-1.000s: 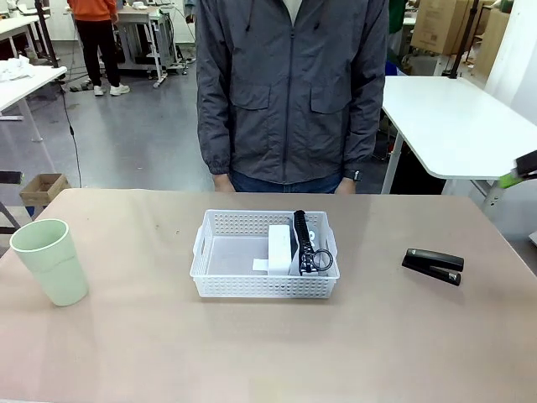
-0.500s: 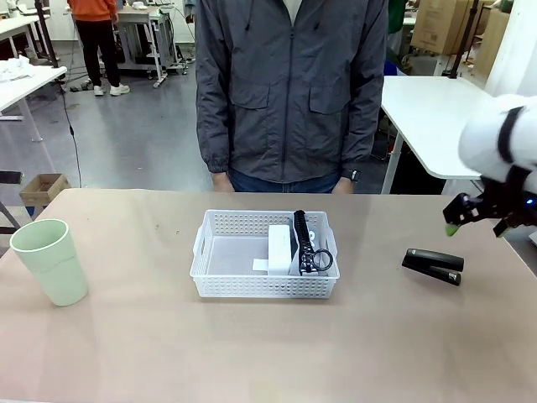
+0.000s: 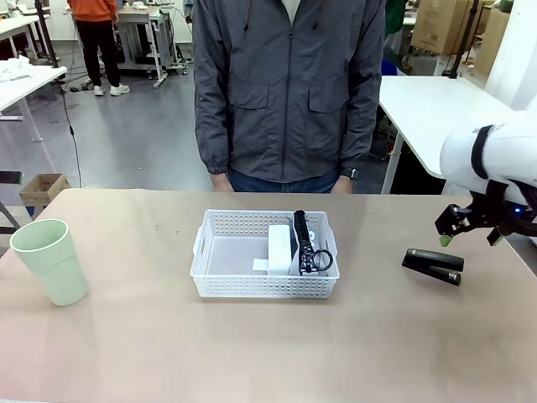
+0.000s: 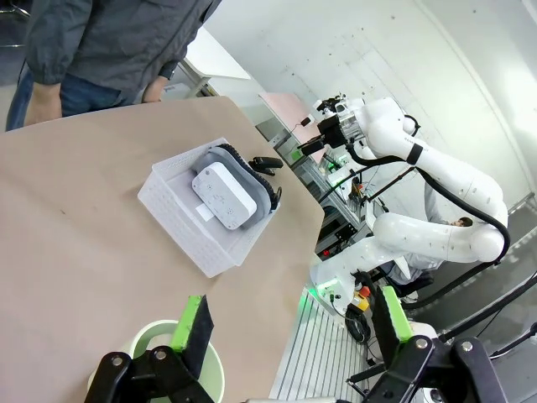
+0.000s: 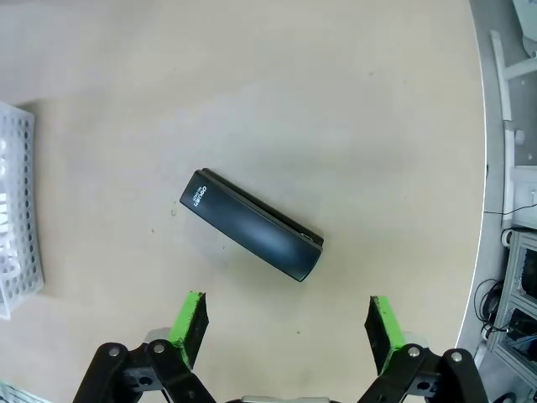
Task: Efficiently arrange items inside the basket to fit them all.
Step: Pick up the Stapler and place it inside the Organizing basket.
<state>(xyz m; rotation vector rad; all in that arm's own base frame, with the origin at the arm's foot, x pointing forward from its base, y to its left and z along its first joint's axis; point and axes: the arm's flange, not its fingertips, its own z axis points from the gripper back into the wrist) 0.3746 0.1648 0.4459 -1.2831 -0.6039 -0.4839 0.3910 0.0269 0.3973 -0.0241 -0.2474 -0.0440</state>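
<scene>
While the right claw hovered spread wide over the black stapler, which lay free on the worktop slantwise to the line between the pads, a plain descent risked catching the tool across its corners and skidding it rather than pinching it; a turn of the wrist looked needed first. The worktop's edge ran close beyond one pad, so a shove that way could send the stapler off. On the claw's other side stood the white basket, near but apart. Its nearer half was taken by the grey shoe on its side and the small white box against it, and only the far half lay open. Dropped flat there, the stapler might leave no room for the pale green cup, which sat just under the left claw, likewise spread and holding nothing. A person stood across the worktop, hands down.
</scene>
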